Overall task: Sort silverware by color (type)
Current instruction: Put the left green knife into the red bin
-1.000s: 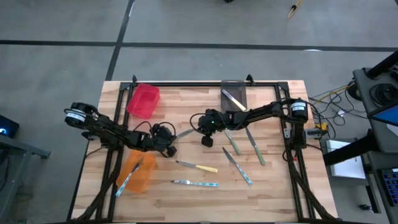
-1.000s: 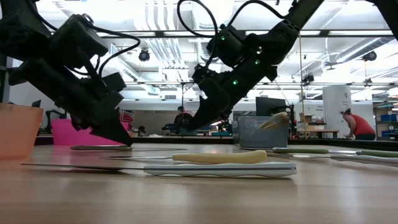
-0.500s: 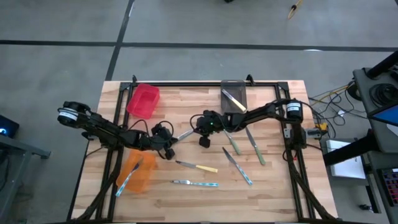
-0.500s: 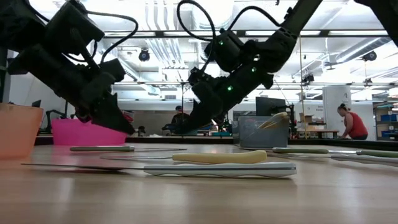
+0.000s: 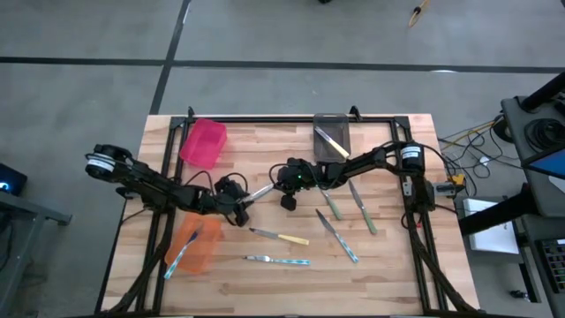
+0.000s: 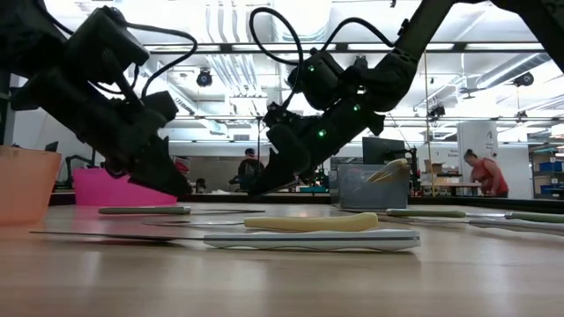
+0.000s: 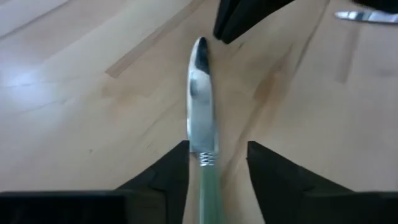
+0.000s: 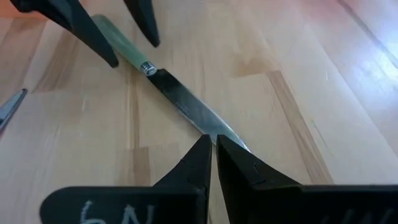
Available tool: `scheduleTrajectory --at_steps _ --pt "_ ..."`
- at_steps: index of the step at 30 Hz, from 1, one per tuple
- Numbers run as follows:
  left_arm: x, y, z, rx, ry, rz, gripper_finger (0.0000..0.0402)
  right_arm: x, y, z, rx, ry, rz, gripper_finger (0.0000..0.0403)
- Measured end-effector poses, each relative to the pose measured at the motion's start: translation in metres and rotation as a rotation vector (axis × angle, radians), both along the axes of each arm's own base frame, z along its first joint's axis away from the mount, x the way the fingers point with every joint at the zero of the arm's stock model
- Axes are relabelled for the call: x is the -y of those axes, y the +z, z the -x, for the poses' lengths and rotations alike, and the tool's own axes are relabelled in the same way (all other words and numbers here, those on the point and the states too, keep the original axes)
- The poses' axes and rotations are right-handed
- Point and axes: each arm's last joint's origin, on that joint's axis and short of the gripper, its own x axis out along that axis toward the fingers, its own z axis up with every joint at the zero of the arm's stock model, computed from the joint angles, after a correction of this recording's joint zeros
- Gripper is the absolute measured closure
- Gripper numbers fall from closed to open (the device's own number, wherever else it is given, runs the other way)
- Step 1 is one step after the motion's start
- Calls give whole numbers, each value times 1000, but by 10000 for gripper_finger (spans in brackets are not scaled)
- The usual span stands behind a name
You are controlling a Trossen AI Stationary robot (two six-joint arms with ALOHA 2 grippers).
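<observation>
A green-handled knife (image 7: 200, 118) is seen lying flat on the wooden surface (image 5: 388, 265) between the two grippers. Its handle is straddled by the spread fingers of the left gripper (image 7: 217, 165), without contact being visible. The blade tip is met by the right gripper (image 8: 214, 149), whose fingers are pressed together. Other knives are scattered nearby: a yellow-handled knife (image 5: 281, 237) and a blue-handled knife (image 5: 278, 261).
</observation>
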Motion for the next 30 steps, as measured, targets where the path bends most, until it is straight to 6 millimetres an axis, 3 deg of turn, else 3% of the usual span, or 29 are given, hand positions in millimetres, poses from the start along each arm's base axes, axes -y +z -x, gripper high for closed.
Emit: scheduleTrajectory --at_steps 6,19,25,30 --pt "0 -8 -1 -33 -6 -22 230 0 0 0 0 0 -1 385" --pt "0 -21 -5 -47 16 -35 229 0 -1 0 -7 -1 -1 385" --pt "0 -23 -6 -45 26 -32 250 0 -1 0 -8 0 0 385" --pt "0 -23 -5 -45 37 -41 294 0 -1 0 -8 0 -1 385"
